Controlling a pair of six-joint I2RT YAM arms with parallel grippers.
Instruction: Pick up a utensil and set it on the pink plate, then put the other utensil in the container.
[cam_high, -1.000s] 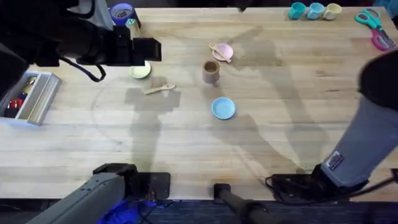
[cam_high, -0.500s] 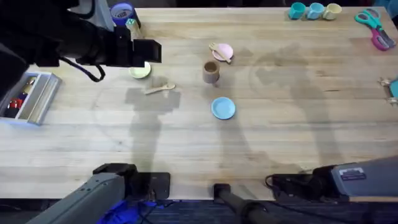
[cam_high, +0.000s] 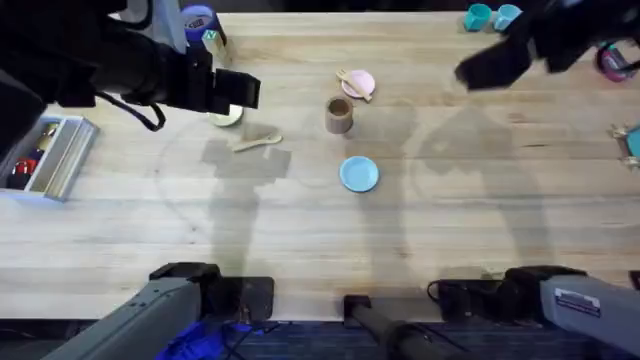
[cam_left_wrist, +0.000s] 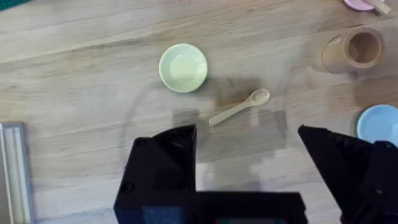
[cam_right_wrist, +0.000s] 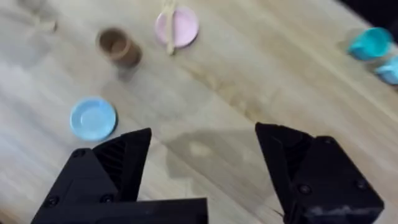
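The fork (cam_high: 351, 82), small and pale wood, lies across the pink plate (cam_high: 362, 84) at the far middle of the table (cam_high: 300, 230) in the overhead view, one end sticking out past the plate's left rim. Just in front of the plate stands the container (cam_high: 339, 115), a tan-brown cylinder with a dark inside. The spoon (cam_high: 256, 143) lies flat on the bare wood to the left of the container, well apart from it, pale like the fork. A yellow-green plate (cam_high: 226, 116) sits just beyond the spoon, partly under the left arm, and a light blue plate (cam_high: 359, 173) lies nearer the bases, in front of the container. The left gripper (cam_high: 240, 90) hangs above the yellow-green plate; the right gripper (cam_high: 480, 68) is raised over the far right of the table, dark and blurred.

From the left wrist, the spoon (cam_left_wrist: 239, 107) shows a rounded bowl end and a slim handle, lying at a slant beside the yellow-green plate (cam_left_wrist: 183, 68) without touching it. The container (cam_left_wrist: 352, 51) stands upright off to one side. The left gripper (cam_left_wrist: 249, 165) is spread wide and holds nothing.

From the right wrist, the pink plate (cam_right_wrist: 177, 27) carries the fork (cam_right_wrist: 168, 28) across it, with the container (cam_right_wrist: 118, 47) close by and the light blue plate (cam_right_wrist: 92, 118) apart. The right gripper (cam_right_wrist: 202, 158) is also wide and empty.
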